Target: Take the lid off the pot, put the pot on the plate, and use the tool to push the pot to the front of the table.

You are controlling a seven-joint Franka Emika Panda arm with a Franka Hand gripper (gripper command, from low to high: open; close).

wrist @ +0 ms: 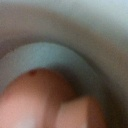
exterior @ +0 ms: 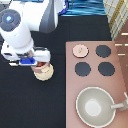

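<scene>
Looking down in the exterior view: finding the gripper [exterior: 40, 61] well above the black table [exterior: 30, 105], toward the exterior view's left, under the bulky white arm reaching down from the exterior view's top. Not managing to tell whether open or clamped, with the hand covering that part. Spotting the pot [exterior: 44, 66] right beneath the gripper, only a reddish sliver of it peeking out. Noting the cream plate [exterior: 45, 76] directly under and just below that sliver, overlapping the pot; the pot not resting on it but hovering well above. Locating the lid [exterior: 79, 50] already off the pot, lying flat on the pinkish stove counter [exterior: 120, 80] at the exterior view's right, well apart from the pot, sitting on one burner spot beside the black burners [exterior: 103, 50]. Seeing the large grey sink basin toward the exterior view's bottom right, its tap at the right.

Turning to the wrist view: getting only a close blur, showing a pale grey curved surface arching over soft reddish-pink rounded shapes; not being able to say with certainty what each of these is.
</scene>
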